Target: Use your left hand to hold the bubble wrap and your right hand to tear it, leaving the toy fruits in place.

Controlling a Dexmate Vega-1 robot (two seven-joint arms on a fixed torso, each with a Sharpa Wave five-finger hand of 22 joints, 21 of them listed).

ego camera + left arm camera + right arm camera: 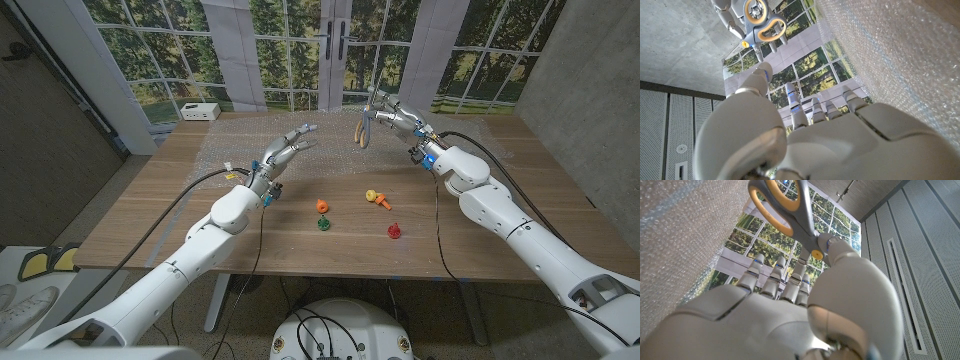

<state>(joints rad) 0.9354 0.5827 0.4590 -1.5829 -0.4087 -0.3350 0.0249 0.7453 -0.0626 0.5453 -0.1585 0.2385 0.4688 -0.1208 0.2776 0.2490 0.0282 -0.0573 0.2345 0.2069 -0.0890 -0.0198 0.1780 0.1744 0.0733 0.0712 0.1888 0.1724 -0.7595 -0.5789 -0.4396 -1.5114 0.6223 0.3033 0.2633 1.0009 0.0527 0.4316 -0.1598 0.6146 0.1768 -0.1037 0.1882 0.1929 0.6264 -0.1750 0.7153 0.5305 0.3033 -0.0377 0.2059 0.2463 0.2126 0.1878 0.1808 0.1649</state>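
Right hand [392, 118] pinches scissors [361, 131] above the bubble wrap [330, 138]; left hand [285, 153] hovers, fingers spread, holding nothing.

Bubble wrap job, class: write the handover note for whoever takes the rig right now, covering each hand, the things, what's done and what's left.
Left hand: fingers spread over the bubble wrap at the table's far side; holding nothing.
Right hand: raised, holding yellow-handled scissors.
Toy fruits lie on bare wood nearer the robot, apart from the wrap.
Done: scissors in hand. No cut or tear visible.
Left: hold the wrap down, part it, leave the fruits alone.
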